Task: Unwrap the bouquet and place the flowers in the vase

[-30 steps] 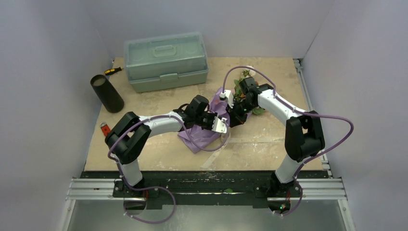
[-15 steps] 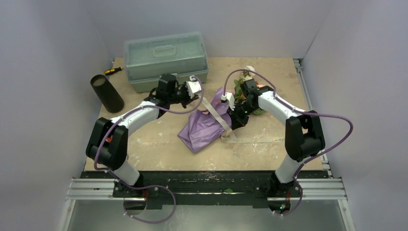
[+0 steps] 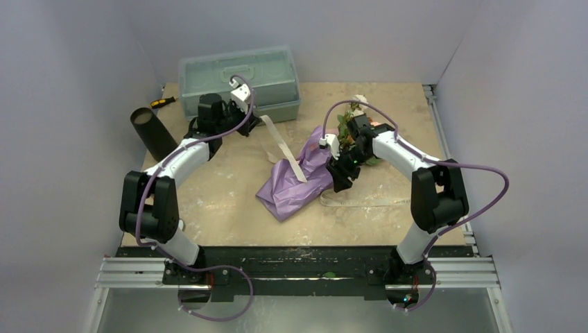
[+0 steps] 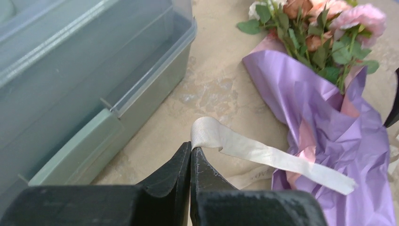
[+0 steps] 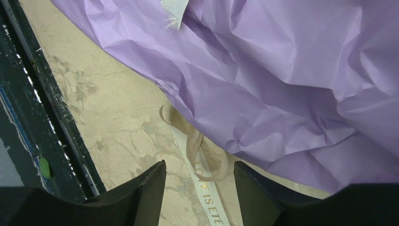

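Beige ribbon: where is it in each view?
Top external: ribbon slants across centre, left gripper to purple paper.
Left wrist: ribbon centre, pinched in the shut left gripper.
Right wrist: cut end top-centre, loop bottom-centre.
Shared landmark: purple paper.

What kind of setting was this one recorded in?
Probably a lab robot cell: plain pale walls box in a scuffed tabletop, two arms bolted to a metal rail, with a vase and toolbox as props.

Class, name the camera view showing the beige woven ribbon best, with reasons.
Left wrist: the beige woven ribbon crosses mid-frame, weave visible, one end pinched in the left gripper. Top external shows only a thin pale strip; right wrist shows a frayed tip and a loop.
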